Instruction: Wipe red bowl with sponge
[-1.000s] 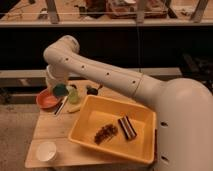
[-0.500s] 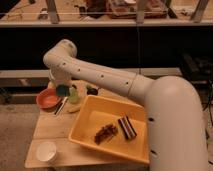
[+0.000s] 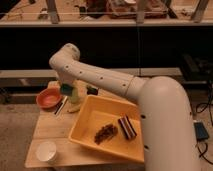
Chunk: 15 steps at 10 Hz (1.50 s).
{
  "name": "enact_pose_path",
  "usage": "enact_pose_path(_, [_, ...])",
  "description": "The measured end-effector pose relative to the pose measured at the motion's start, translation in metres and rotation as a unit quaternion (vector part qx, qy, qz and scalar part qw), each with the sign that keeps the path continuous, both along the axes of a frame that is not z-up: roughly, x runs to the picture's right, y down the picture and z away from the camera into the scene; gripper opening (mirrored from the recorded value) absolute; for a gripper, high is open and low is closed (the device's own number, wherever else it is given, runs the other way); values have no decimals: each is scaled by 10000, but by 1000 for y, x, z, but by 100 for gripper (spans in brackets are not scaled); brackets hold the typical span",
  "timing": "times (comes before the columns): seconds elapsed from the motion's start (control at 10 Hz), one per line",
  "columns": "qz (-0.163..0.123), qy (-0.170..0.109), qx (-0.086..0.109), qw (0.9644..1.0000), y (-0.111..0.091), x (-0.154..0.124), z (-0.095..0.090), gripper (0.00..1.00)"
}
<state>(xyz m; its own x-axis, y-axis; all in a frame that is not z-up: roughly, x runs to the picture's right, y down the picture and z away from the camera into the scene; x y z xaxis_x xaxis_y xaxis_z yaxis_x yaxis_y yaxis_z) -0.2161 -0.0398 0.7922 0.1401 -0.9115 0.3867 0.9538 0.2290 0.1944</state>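
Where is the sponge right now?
In the camera view, the sponge is at the tip of the pincer, over the far-left part of the table, just right of the red bowl and left of the yellow tray.
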Motion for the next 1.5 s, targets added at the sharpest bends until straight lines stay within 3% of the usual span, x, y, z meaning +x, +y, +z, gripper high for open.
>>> enact_pose_path(0.1, [-92,-68,17,9999,0,-3,-1,10])
enact_pose_path(0.3, [-62,-95,-47,9999,0,-23,14,10])
enact_pose_path(0.5, [-55,1,-199,9998,-11,-47,52,10])
enact_pose_path(0.8, [31,102,-503,9987,-13,-64,97,10])
enact_pose_path(1.1, [-23,65,-663,9978,-1,-91,97,10])
enact_pose_path(1.5, [273,166,-687,9971,28,-112,102,10])
